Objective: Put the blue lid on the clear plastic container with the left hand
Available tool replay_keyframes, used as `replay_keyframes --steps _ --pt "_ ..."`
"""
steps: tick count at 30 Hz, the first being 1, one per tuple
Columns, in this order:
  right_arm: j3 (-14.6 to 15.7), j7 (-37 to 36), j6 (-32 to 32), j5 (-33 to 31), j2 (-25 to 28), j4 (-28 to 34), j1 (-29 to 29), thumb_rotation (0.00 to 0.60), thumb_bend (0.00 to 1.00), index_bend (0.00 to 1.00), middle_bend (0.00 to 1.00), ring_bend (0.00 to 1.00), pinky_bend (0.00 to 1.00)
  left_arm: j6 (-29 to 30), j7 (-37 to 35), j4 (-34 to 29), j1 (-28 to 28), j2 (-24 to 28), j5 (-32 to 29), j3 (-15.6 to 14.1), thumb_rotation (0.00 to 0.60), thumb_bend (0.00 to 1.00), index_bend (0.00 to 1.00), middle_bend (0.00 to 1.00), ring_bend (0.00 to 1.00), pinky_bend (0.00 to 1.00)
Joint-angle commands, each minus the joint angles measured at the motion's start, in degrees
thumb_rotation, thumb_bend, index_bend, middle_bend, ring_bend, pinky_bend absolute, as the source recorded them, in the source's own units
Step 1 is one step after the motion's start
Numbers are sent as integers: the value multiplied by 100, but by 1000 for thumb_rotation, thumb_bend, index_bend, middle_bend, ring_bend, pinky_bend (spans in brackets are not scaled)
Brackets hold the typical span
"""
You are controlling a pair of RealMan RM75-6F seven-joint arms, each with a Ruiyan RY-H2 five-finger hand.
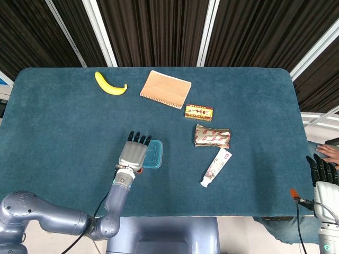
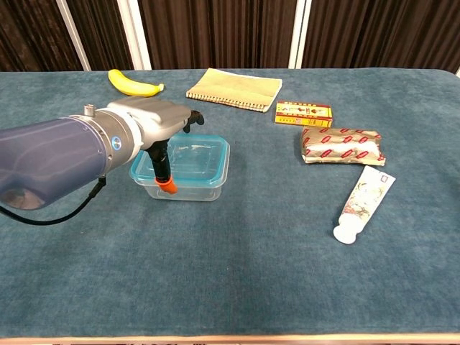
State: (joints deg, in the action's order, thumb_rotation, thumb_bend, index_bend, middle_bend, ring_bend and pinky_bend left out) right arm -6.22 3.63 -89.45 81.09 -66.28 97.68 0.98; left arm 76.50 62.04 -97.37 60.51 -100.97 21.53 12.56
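Head view: just left of frame centre, the left hand (image 1: 133,154) is hovering flat, fingers extended side by side, over the left edge of the box (image 1: 153,154), whose lid (image 1: 154,152) is sitting on top. Chest view: the lid (image 2: 194,154) is looking seated on the box (image 2: 188,188), hand (image 2: 154,123) holding nothing, so the job is appearing almost done, perhaps lacking a final press; the right hand (image 1: 322,172), lower right in the head view, is idling.

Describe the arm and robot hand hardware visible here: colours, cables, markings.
The left arm has smooth blue-grey rounded links with a silver wrist section and a thin black cable looping beneath it. The left robot hand has a silver-grey back and black fingers; the chest view shows an orange tip on one. The right robot hand also has black fingers over a pale wrist, with a black cable and orange thumb tip.
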Motion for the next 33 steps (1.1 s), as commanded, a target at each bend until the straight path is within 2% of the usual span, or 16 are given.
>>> replay_keyframes --steps 1,13,21,33 --pt "0 2 1 0 0 1 0 600 268 52 0 0 0 14 7 4 -8 -6 12 3 600 121 45 126 0 0" --pt "0 4 4 -4 -1 2 -1 600 268 52 0 0 0 106 74 9 -40 -49 49 24 600 121 45 133 0 0" --pt "2 7 1 3 -4 -4 -2 600 268 52 0 0 0 222 111 -77 -70 -47 206 -2 600 121 37 63 0 0" --pt "7 30 6 4 -5 -1 -4 600 268 51 0 0 0 426 242 -806 -161 191 602 -227 600 134 37 76 0 0"
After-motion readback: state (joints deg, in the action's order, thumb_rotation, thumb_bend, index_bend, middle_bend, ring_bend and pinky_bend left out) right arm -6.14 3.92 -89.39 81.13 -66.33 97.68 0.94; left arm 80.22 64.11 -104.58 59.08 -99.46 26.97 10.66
